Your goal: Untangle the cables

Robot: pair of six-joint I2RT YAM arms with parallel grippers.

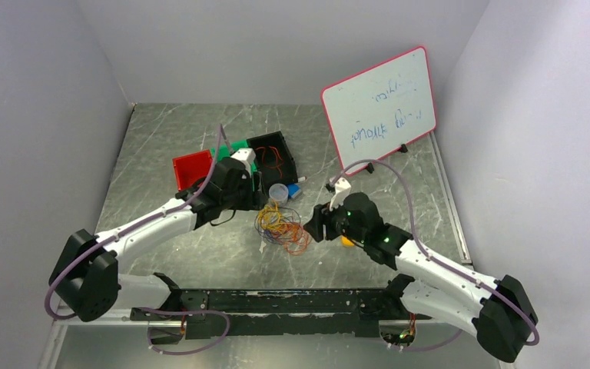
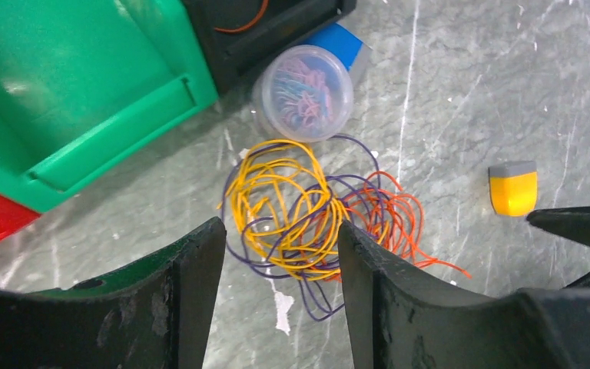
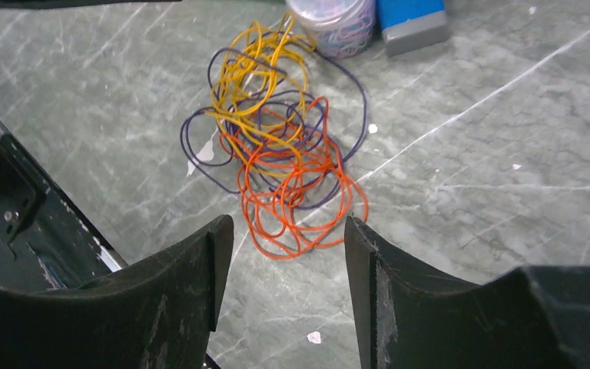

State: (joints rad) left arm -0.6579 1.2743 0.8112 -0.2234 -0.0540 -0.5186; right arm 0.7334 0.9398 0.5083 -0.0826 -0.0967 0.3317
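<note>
The grey bench (image 1: 161,138) carries everything. The green bin (image 2: 61,92) and black bin (image 2: 276,31) sit beyond the left fingers (image 2: 200,277), off to their side. The right fingers (image 3: 200,269) face in from the opposite side, probably so each arm can take its own strand. Both pairs stand partly spread and hold nothing. The cables (image 2: 307,215), yellow, purple and orange in one knotted heap, lie on the bench, framed in the gap between each pair's tips. A clear tub (image 2: 302,92) sits just past the heap.

Grey marble-look tabletop (image 1: 161,138), plain white walls (image 1: 276,46), whiteboard (image 1: 380,104) rear rt
</note>
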